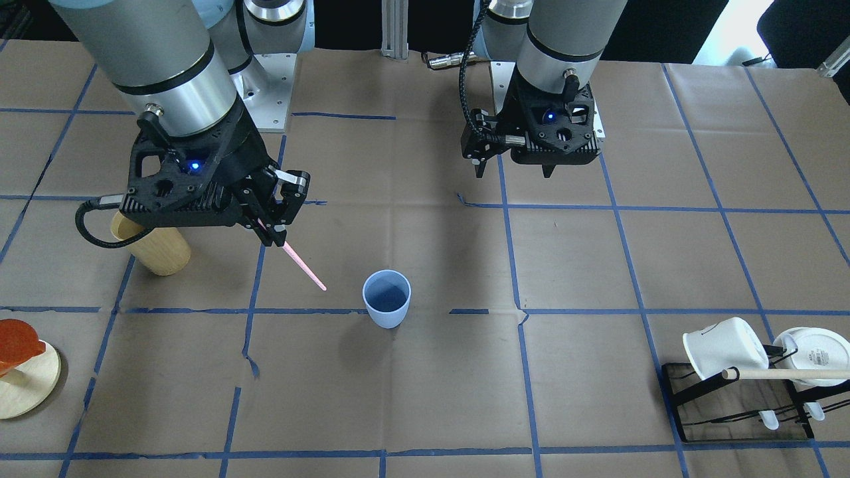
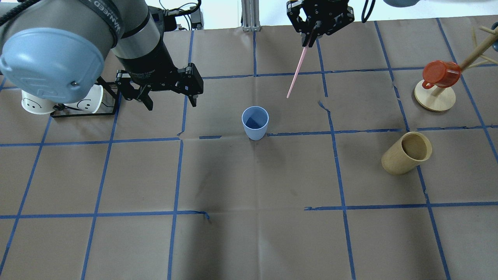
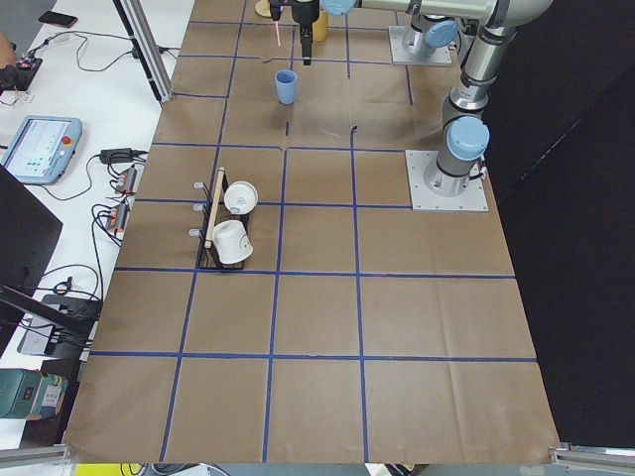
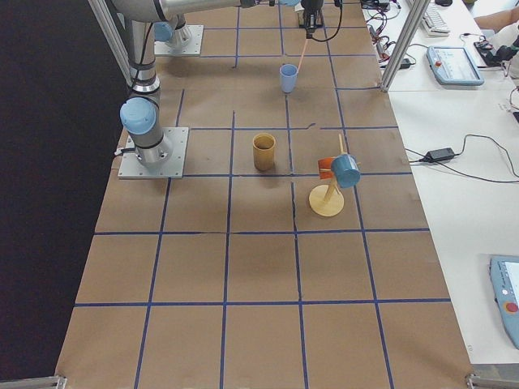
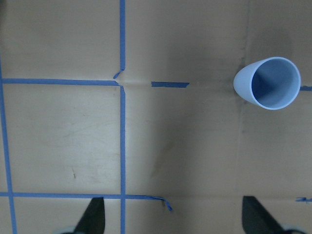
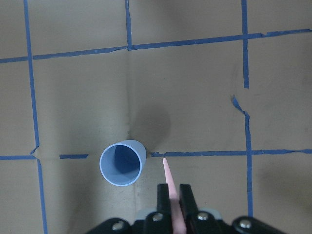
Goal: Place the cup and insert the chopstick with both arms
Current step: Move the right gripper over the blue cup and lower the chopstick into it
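We see the blue cup (image 2: 255, 123) standing with its mouth up near the middle of the table (image 2: 249, 233). There is nothing inside it. Our clock places come from the view from above, with the blue cup as the middle of the clock.

The right gripper (image 2: 311, 33) is up in the air at about 1 o'clock. Its two fingers are squeezed tight on the top end of the pink chopstick (image 2: 297, 70). The stick slants down from the gripper, and its thin tip ends at about 2 o'clock. The tip is near the cup, but it is not in it and does not touch it. In the right wrist view the tip sits just beside the cup's rim, at 3 o'clock of it, with a little gap.

The left gripper (image 2: 171, 104) hangs between 9 and 10 o'clock. Its fingers (image 5: 95, 214) are spread wide apart and hold nothing. In the left wrist view the cup is at 1 o'clock from the spot between the fingers, well apart from both.

A wooden cup (image 2: 406, 155) is at about 3 o'clock, well apart from the blue cup. Between 2 and 3 o'clock, farther out, a red mug (image 2: 439, 73) hangs on a wooden stand (image 2: 433, 100). At 9 o'clock, partly behind the left arm, white cups (image 2: 90, 104) with smiley faces sit at a black rack (image 2: 83, 114).
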`<state>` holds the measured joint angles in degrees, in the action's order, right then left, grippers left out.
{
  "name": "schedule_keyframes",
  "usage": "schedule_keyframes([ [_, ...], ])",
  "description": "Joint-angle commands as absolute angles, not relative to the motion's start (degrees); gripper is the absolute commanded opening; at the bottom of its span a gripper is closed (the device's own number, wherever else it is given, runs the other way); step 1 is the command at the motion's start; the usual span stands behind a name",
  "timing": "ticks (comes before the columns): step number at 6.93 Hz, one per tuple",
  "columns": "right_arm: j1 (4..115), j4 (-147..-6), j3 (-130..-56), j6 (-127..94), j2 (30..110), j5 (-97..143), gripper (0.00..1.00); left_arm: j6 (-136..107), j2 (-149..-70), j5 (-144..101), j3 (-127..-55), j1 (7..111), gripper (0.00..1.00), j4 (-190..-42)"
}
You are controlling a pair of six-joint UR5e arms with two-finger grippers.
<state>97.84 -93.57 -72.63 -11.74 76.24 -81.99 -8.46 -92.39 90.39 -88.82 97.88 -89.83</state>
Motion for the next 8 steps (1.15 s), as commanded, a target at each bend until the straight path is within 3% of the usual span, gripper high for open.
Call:
schedule_keyframes([
  [1, 100.96, -97.89, -76.88, -16.06, 77.60, -82.00, 0.05, -2.47, -91.59, 92.73, -88.51, 93.98, 1.00, -89.91],
  [8, 104.24, -110.10, -85.24, -21.00, 77.17, -82.18, 0.07, -2.20, -89.38, 90.70, -87.45, 90.44, 1.00, -95.89],
])
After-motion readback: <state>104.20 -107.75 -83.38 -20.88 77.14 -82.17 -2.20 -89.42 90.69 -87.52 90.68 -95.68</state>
